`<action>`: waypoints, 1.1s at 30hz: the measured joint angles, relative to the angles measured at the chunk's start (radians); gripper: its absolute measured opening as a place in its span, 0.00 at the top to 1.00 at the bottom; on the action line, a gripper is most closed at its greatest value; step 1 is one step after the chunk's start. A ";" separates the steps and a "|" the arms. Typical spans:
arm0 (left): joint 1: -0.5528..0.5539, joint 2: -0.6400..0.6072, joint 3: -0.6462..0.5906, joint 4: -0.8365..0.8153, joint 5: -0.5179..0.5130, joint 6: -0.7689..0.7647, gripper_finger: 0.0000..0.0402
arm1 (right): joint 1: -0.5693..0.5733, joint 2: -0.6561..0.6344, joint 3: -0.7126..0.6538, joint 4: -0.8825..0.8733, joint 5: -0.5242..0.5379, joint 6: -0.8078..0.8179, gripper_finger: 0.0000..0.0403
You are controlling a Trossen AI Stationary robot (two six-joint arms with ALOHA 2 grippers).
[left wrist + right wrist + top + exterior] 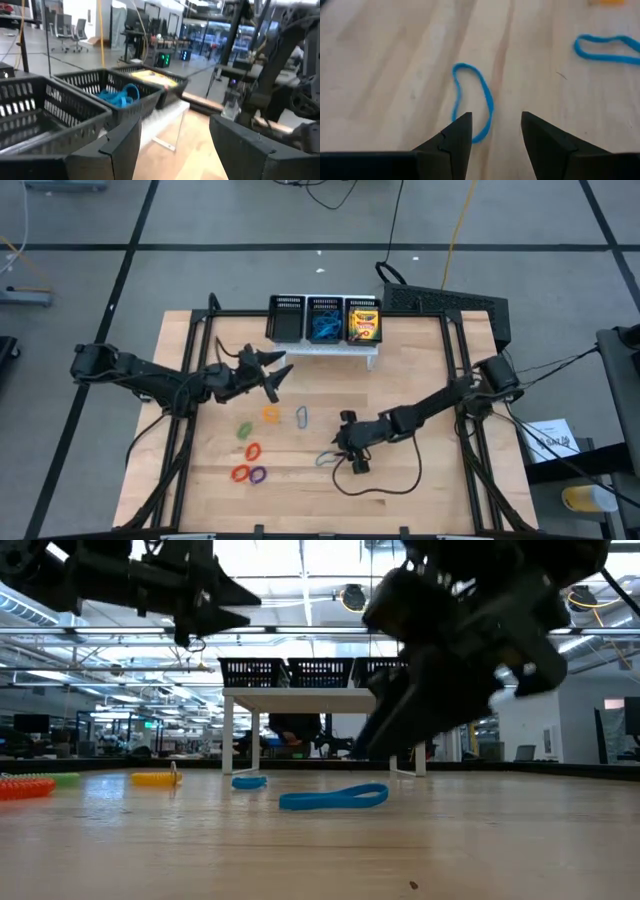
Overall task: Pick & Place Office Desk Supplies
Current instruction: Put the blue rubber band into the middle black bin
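Your right claw (492, 132) hovers half-open, empty, low over a blue loop (474, 102) flat on the tabletop (440, 480) — lined up to pinch it. Left claw (275, 375) open, empty, waiting near the organiser (325, 320) — other loops loose.

Grey floor (200, 280) around the wooden table (420, 500), crossed by dark tape lines (130, 255). A yellow cable (452, 230) and a black cable (395, 220) trail across it past the table's far edge. Beyond the table: open workshop hall, bright ceiling lights (300, 555), overhead beams, rows of desks with monitors (30, 725). Office chairs (75, 32) stand on a glossy floor.
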State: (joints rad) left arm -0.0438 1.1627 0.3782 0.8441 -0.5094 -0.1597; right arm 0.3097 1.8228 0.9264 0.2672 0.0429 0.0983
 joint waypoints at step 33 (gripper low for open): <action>-0.018 0.002 0.001 -0.010 0.006 -0.029 0.39 | 0.018 0.058 0.000 0.019 0.008 0.059 0.99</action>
State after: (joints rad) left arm -0.0616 1.1648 0.3794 0.8339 -0.5032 -0.1886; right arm 0.3279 1.8809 0.9264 0.2865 0.0511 0.1576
